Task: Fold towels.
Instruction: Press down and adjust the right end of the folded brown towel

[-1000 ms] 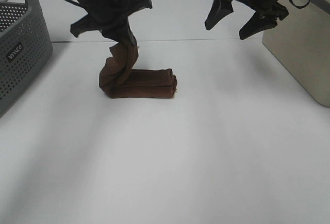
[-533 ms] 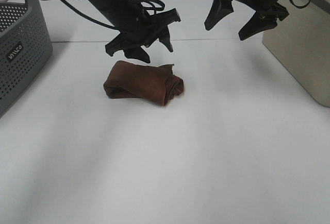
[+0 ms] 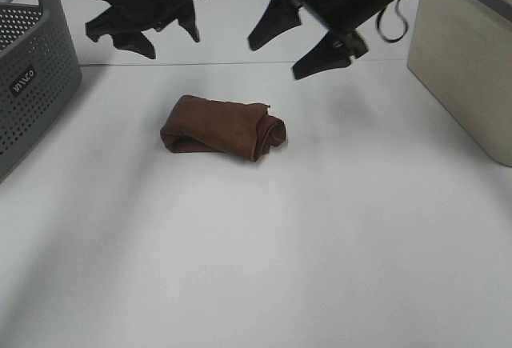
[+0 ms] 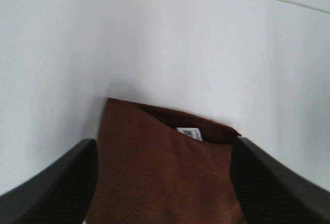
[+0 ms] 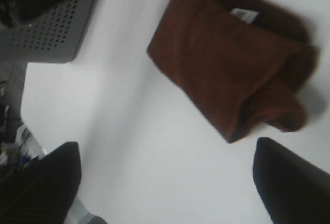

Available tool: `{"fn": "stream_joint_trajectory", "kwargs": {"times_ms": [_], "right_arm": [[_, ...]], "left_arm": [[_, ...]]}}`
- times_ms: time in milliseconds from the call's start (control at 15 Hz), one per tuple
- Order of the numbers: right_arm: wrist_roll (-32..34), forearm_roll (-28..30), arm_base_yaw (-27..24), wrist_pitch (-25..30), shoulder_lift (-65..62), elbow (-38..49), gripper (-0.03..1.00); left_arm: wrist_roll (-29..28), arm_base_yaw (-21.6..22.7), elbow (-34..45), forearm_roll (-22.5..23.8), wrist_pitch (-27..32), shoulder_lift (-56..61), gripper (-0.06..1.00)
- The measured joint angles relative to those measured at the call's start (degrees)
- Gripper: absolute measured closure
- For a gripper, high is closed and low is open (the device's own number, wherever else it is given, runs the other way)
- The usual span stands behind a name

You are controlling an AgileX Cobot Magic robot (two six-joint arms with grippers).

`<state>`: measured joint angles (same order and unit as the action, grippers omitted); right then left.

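Observation:
The dark reddish-brown towel (image 3: pixel 222 128) lies folded in a loose bundle on the white table (image 3: pixel 320 228). Its right end is bunched. Its small white tag shows in the left wrist view (image 4: pixel 190 133) and the right wrist view (image 5: pixel 243 14). My left gripper (image 3: pixel 142 30) is open and empty, raised above and behind the towel's left end. My right gripper (image 3: pixel 292 48) is open and empty, raised above and behind the towel's right end. The towel fills the lower part of the left wrist view (image 4: pixel 160 177) and the upper part of the right wrist view (image 5: pixel 227 59).
A grey perforated basket (image 3: pixel 32 76) stands at the left edge of the table. A beige bin (image 3: pixel 464 52) stands at the right edge. The basket also shows in the right wrist view (image 5: pixel 51 33).
My left gripper let go of the towel, which dropped into a bundle, then moved back left. My right gripper moved left toward the towel's right end.

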<state>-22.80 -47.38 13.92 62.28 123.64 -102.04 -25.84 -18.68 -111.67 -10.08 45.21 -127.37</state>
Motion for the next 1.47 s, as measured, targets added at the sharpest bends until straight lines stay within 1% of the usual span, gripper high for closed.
{"fn": "stream_joint_trajectory", "kwargs": {"times_ms": [67,133,267,333,400,533,733,1067,1267,1400,1467], "right_arm": [[-2.46,-3.90,2.23,0.29,2.01,0.00,0.12],[-3.90,-5.90,3.27,0.34,3.04,0.00,0.12],[-8.88,-12.55,5.61,0.74,6.65,0.00,0.12],[-9.97,-14.27,5.90,0.80,8.42,0.00,0.12],[-10.31,-14.55,5.84,0.74,9.80,0.00,0.12],[-10.31,-13.24,5.73,-0.29,11.97,0.00,0.13],[-8.25,-8.37,5.73,-3.38,13.29,0.00,0.13],[-5.67,-5.79,5.67,-9.17,13.29,0.00,0.13],[-3.90,-2.81,5.67,-12.49,13.29,0.00,0.13],[-3.50,-0.80,5.67,-13.35,13.29,-0.63,0.13],[-2.29,0.69,5.67,-13.69,13.29,-1.60,0.13]], "left_arm": [[0.00,1.66,0.00,0.40,1.26,0.40,0.26],[0.00,2.29,0.00,0.52,1.95,0.63,0.26],[0.00,3.44,0.00,0.57,4.01,0.69,0.26],[0.00,3.55,0.00,0.57,4.81,0.69,0.26],[0.00,3.55,0.00,0.57,4.81,0.69,0.26],[0.00,3.55,0.00,0.57,4.81,0.69,0.26],[0.17,3.55,0.00,0.57,4.81,0.69,0.26],[0.92,3.55,0.00,0.57,4.81,0.69,0.26],[1.09,3.55,0.00,0.57,4.81,0.69,0.26],[1.20,3.55,0.00,0.57,4.81,0.69,0.26],[1.32,3.55,0.00,0.57,4.81,0.69,0.26]]}}
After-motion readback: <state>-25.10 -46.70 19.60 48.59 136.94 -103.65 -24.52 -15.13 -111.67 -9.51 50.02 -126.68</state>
